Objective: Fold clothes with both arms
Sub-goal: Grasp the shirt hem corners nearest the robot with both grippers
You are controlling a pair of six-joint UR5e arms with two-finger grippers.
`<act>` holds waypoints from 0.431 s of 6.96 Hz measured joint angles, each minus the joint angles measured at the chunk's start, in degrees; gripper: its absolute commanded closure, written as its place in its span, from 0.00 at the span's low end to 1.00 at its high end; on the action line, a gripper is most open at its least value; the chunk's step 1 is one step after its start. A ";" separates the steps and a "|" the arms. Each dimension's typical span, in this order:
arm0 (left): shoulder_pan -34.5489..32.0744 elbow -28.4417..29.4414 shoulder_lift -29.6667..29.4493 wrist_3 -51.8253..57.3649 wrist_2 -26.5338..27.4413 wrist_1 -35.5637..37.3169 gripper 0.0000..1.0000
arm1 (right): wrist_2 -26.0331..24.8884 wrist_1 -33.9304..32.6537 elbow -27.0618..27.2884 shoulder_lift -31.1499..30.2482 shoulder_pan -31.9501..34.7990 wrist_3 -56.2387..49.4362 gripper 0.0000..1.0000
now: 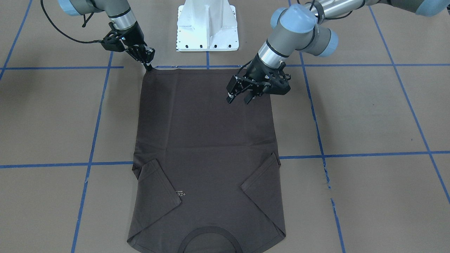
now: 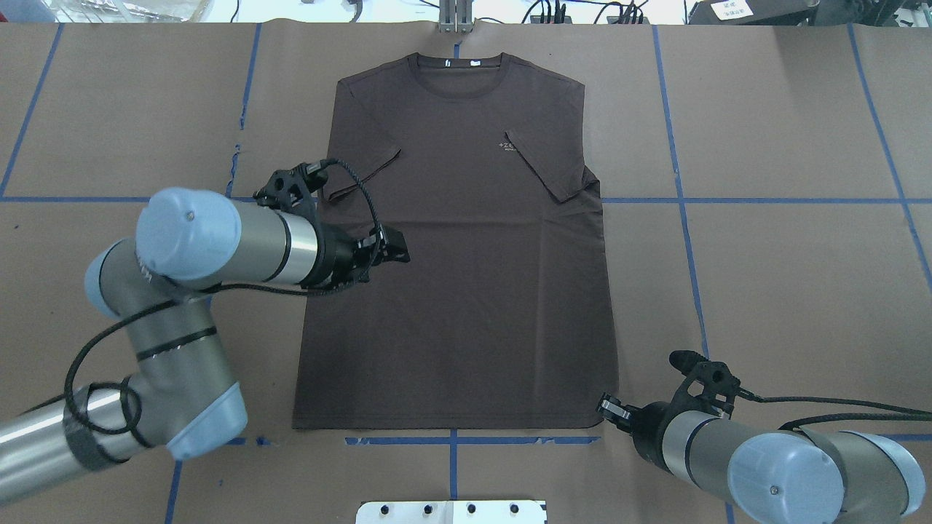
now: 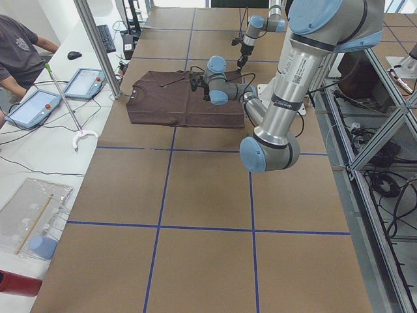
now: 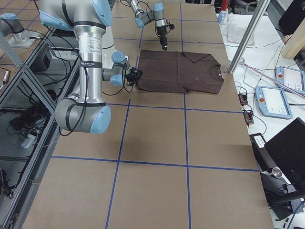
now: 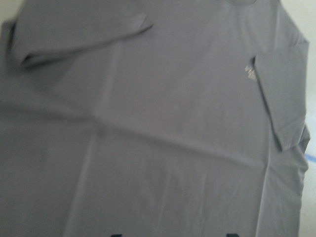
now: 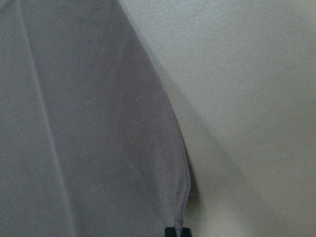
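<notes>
Skew was the risk if lifting began, since the right tool [image 1: 149,66] pinched a hem corner of the T-shirt [image 1: 207,140] flat on the desk [image 1: 369,116] while the left tool [image 1: 240,99] hung spread above it.

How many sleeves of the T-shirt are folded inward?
2. One sleeve lies over the T-shirt's chest on the robot's left, the other sleeve on its right, beside the logo.
</notes>
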 measured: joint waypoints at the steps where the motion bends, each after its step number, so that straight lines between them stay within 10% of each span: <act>1: 4.54 -3.59 5.77 -3.02 4.25 0.12 0.31 | 0.00 -0.12 0.72 0.04 0.04 0.00 1.00; 3: 9.63 -7.23 14.33 -5.86 8.70 0.22 0.34 | -0.08 -0.19 1.05 0.07 0.02 0.05 1.00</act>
